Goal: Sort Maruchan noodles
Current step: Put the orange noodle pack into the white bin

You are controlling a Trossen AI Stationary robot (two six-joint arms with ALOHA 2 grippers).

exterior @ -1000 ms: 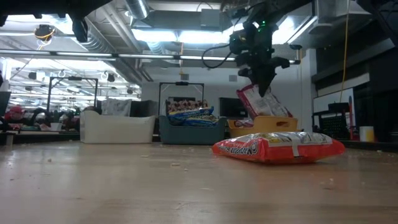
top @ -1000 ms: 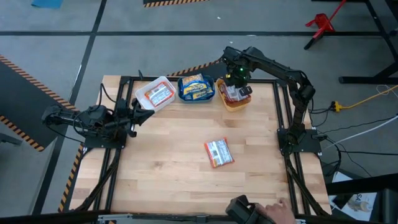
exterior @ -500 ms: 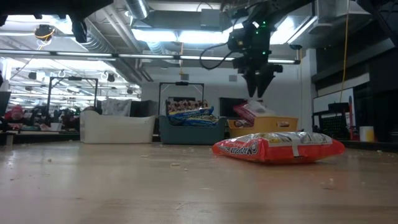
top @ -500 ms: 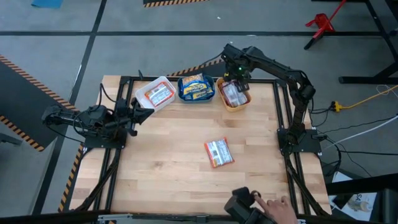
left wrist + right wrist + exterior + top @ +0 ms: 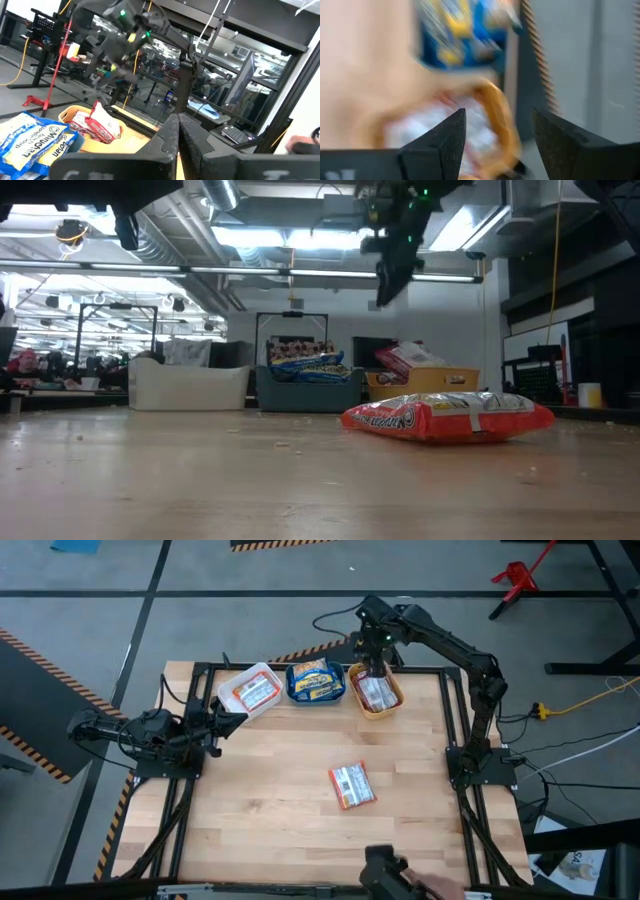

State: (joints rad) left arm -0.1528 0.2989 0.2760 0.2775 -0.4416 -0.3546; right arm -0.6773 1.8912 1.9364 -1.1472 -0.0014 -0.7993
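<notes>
One red-maroon noodle packet (image 5: pixel 352 785) lies flat on the bare wood near the table's middle, close in the low view (image 5: pixel 445 418). Along the far edge, a white bin (image 5: pixel 233 683) holds an orange-yellow packet (image 5: pixel 257 693), a teal bin (image 5: pixel 341 692) holds blue-white packets (image 5: pixel 314 680), and an orange bin (image 5: pixel 386 712) holds red packets (image 5: pixel 375 692). My right gripper (image 5: pixel 372 648) hangs open and empty, high above the orange bin (image 5: pixel 390 275). My left gripper (image 5: pixel 230 721) waits shut at the table's left edge.
The three bins stand side by side along the far edge (image 5: pixel 300 385). A dark object (image 5: pixel 385 875) shows just past the near edge. Bare wood lies between the loose packet and the bins.
My right gripper let go of a red packet that hung tilted below it over the orange bin. The packet dropped and now lies in that bin on the others. The gripper then rose and drew slightly toward the far edge. A person's hand at the near edge is still there.
</notes>
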